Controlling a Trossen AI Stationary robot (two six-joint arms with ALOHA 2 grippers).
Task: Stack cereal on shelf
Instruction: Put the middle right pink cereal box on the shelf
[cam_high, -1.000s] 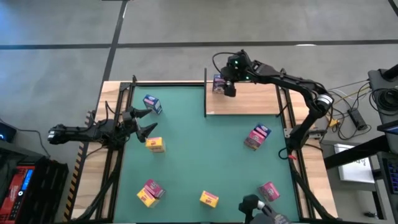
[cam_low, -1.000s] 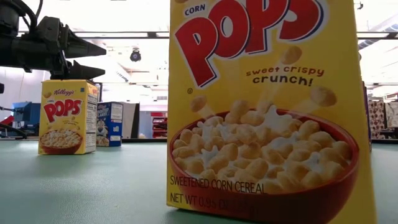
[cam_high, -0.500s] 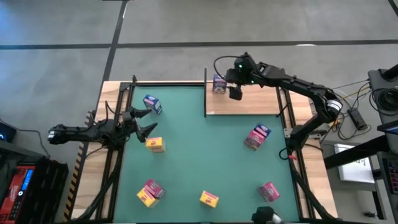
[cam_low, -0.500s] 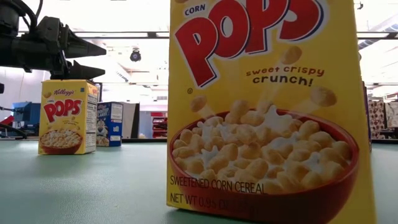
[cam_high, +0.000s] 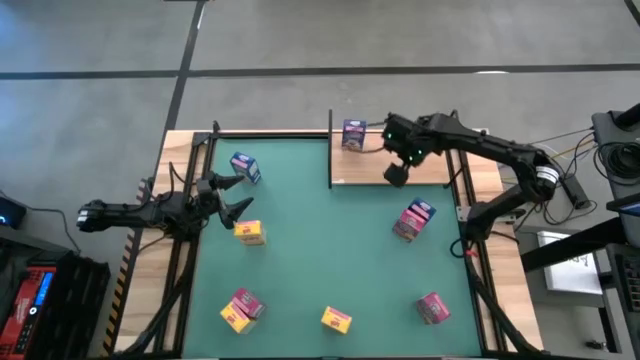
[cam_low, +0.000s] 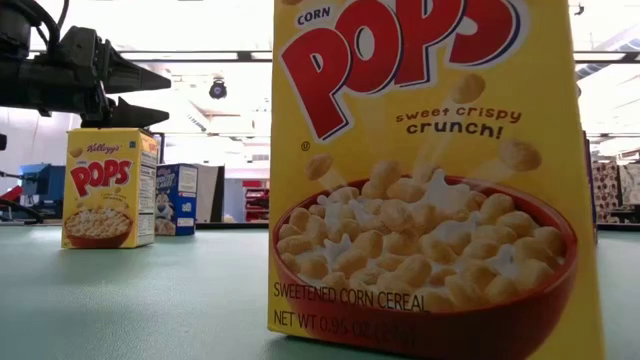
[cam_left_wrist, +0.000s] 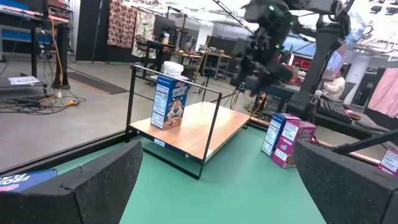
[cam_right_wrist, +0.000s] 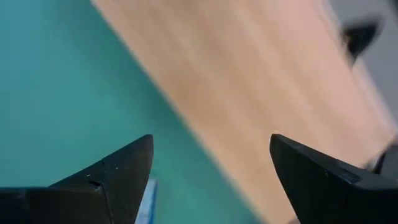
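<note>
Currently my right tool (cam_high: 396, 175) hangs over the shelf (cam_high: 420, 165), near its front edge, fingers spread apart with nothing between them; its wrist view shows bare wood and green mat between the two dark fingers (cam_right_wrist: 118, 171), and a sliver of a blue box beside the left one. One blue cereal box (cam_high: 352, 134) stands upright on the shelf's far left corner, apart from my tool. My left tool (cam_high: 232, 195) waits at the counter's (cam_high: 320, 260) left side, fingers wide and empty, between a blue box (cam_high: 244, 167) and a yellow box (cam_high: 249, 232). Remaining cereal sits on the green mat: a pink and blue pair (cam_high: 413, 220) in front of the shelf, a pink box (cam_high: 432, 307) near right, a yellow box (cam_high: 336, 320) near centre, a pink and yellow pair (cam_high: 240, 309) near left.
</note>
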